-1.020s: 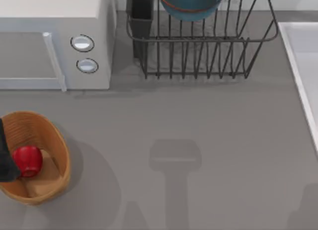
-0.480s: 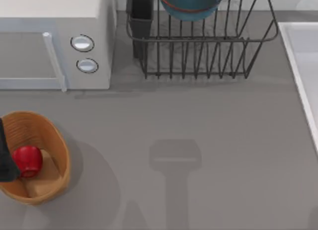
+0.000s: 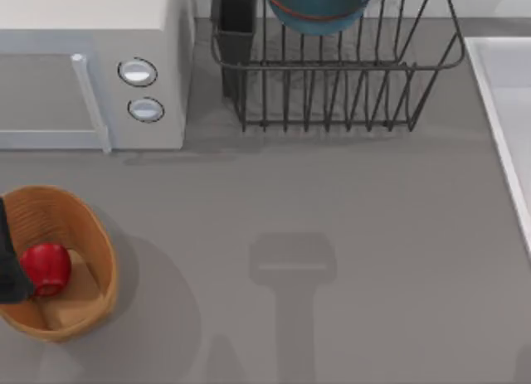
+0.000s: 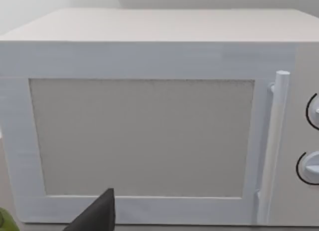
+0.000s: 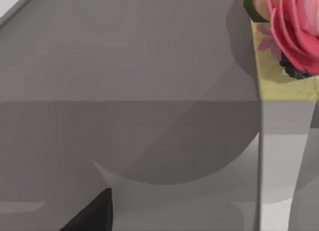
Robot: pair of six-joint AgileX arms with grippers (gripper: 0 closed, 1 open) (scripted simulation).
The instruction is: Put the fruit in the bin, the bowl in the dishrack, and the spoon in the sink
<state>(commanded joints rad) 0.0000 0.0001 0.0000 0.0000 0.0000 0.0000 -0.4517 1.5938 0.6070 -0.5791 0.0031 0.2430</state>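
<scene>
The red fruit point(image 3: 46, 268) lies inside the tan wicker bin point(image 3: 91, 235) at the table's front left. A dark part of my left arm point(image 3: 8, 264) sits at the left edge, right beside the fruit. The blue bowl point(image 3: 319, 7) rests in the dark wire dishrack point(image 3: 332, 94) at the back centre. The pale rim of the sink point(image 3: 498, 127) runs along the right edge. The spoon is out of view. A dark tip of my left gripper point(image 4: 97, 216) points at the microwave door. A dark tip of my right gripper point(image 5: 92, 213) hangs over bare grey table.
The white microwave point(image 3: 91, 60) with two round knobs fills the back left, its door point(image 4: 144, 136) close before the left wrist camera. A black utensil cup point(image 3: 237, 19) stands at the rack's left corner. A pink flower point(image 5: 294, 26) shows in the right wrist view.
A shadow at the table's front right corner has drawn off toward the right edge. The fruit, bin, bowl and left arm have not moved.
</scene>
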